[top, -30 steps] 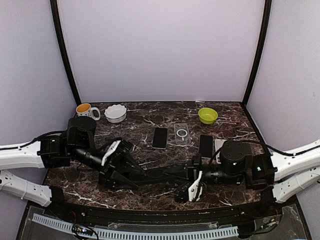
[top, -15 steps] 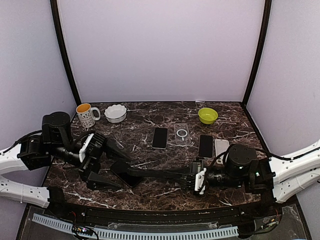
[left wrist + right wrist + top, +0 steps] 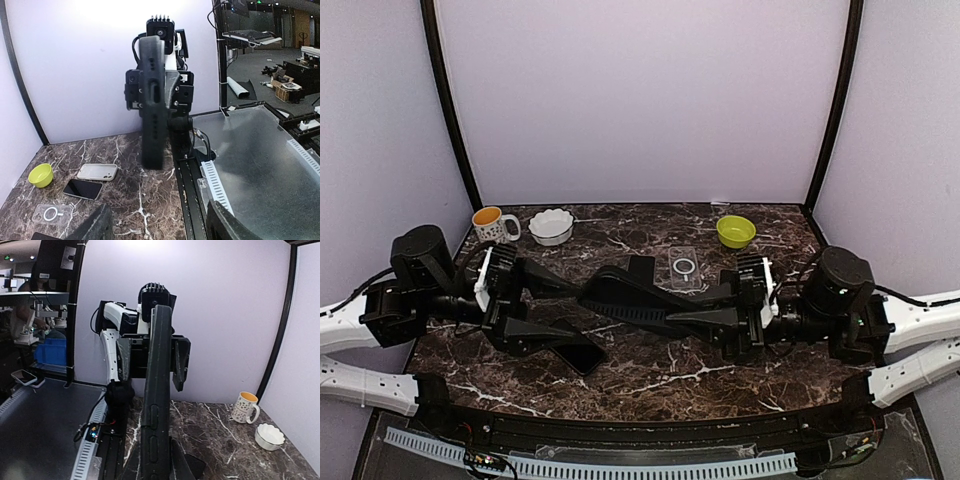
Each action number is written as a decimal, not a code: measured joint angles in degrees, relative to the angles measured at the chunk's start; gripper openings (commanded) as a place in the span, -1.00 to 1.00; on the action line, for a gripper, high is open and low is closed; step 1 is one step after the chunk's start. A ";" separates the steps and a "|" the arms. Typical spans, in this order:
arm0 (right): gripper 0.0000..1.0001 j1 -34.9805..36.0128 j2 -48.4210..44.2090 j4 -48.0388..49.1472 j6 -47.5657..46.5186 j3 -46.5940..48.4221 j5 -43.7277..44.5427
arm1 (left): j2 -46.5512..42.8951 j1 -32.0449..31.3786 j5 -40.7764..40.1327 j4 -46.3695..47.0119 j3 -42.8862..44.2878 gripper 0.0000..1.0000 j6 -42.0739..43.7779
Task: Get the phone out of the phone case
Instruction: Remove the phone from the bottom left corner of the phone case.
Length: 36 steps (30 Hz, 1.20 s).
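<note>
Though aloft — phone case [image 3: 156, 390]; mug [image 3: 245, 408], perhaps bowl [image 3: 270, 436].

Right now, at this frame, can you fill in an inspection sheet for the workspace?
Surface: dark marble table, no spills seen.
Job's things: phone in dark case, held edge-on in the air between the arms.
Clutter: mug, white bowl, green bowl, clear case, white case, bare phone.
Grippers: right gripper shut on the cased phone; left gripper open, facing it.
Cables: wires near the right arm's base.
Surroundings: lilac walls; workshop floor beyond the booth.
</note>
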 measured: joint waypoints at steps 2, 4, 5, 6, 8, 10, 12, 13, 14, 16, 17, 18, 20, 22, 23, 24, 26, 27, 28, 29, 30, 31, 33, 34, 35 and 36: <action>-1.00 -0.44 -0.04 -0.11 3.21 0.52 -2.19 | 0.11 0.00 -0.31 2.78 -0.52 0.22 -1.03; -1.00 -1.14 0.31 -0.50 6.62 1.38 -4.37 | 0.17 0.00 0.07 4.94 -0.59 0.12 -1.92; -1.00 -1.53 0.66 -0.66 8.15 1.95 -5.51 | 0.20 0.00 0.68 6.38 -0.61 0.09 -2.29; -1.00 -1.90 1.07 -0.87 9.35 2.54 -6.62 | 0.20 0.02 1.33 7.48 -0.66 0.08 -2.67; -1.00 -2.82 2.25 -1.07 12.13 3.98 -9.16 | 0.20 0.02 3.15 9.68 -0.90 0.07 -3.26; -1.00 -4.09 3.26 -0.72 15.39 4.83 -12.20 | 0.20 0.00 5.51 11.47 -1.14 0.06 -3.76; -1.00 -5.35 3.98 -0.13 17.92 5.14 -14.73 | 0.20 0.00 7.65 12.31 -1.22 0.03 -4.11; -1.00 -6.03 4.61 0.07 19.17 5.49 -16.09 | 0.17 0.00 8.44 12.46 -1.22 0.01 -4.17; -1.00 -6.36 5.14 0.07 19.98 5.86 -17.09 | 0.17 0.00 9.20 12.68 -1.25 0.00 -4.33; -1.00 -6.80 6.32 0.09 21.42 6.67 -19.17 | 0.20 0.00 10.14 12.90 -1.25 -0.03 -4.50; -1.00 -6.86 6.82 0.13 21.84 6.91 -19.85 | 0.20 0.00 10.36 12.98 -1.25 -0.06 -4.61; -1.00 -6.88 7.19 0.13 22.23 7.08 -20.61 | 0.26 0.00 10.67 13.25 -1.25 -0.08 -4.74; -1.00 -6.93 7.69 0.09 22.80 7.23 -21.66 | 0.48 0.00 11.10 13.66 -1.22 -0.13 -5.01; -1.00 -6.97 8.09 0.04 23.06 7.37 -22.75 | 0.94 0.00 11.30 14.01 -1.22 -0.21 -5.35; -1.00 -6.97 8.26 0.09 23.10 7.43 -23.28 | 1.18 0.00 11.34 14.10 -1.22 -0.23 -5.60; -1.00 -6.99 8.41 0.09 23.12 7.56 -23.65 | 1.31 0.00 11.43 14.16 -1.25 -0.27 -5.73; -1.00 -7.02 8.68 0.09 23.21 7.76 -24.15 | 1.53 0.00 11.54 14.29 -1.25 -0.35 -6.21; -1.00 -7.04 8.70 0.09 23.21 7.76 -24.48 | 1.55 0.02 11.56 14.36 -1.25 -0.38 -6.32; -1.00 -7.06 8.70 0.09 23.23 7.78 -24.63 | 1.55 0.00 11.72 14.45 -1.25 -0.45 -6.47; -1.00 -7.08 8.70 0.09 23.23 7.78 -24.76 | 1.55 0.00 11.78 14.49 -1.25 -0.48 -6.49; -1.00 -7.10 8.70 0.11 23.21 7.80 -24.87 | 1.57 0.00 11.98 14.53 -1.25 -0.53 -6.54; -1.00 -7.10 8.70 0.11 23.21 7.80 -24.96 | 1.57 0.00 12.20 14.53 -1.25 -0.55 -6.54; -1.00 -7.13 8.76 0.13 23.21 7.80 -25.11 | 1.57 0.00 12.72 14.51 -1.25 -0.57 -6.54; -1.00 -7.15 8.81 0.22 23.19 7.80 -25.18 | 1.57 0.00 12.92 14.51 -1.25 -0.57 -6.51; -1.00 -7.17 8.81 0.24 23.19 7.80 -25.20 | 1.60 0.00 13.16 14.51 -1.25 -0.58 -6.51; -1.00 -7.21 8.87 0.28 23.19 7.80 -25.31 | 1.60 0.00 13.25 14.51 -1.25 -0.58 -6.51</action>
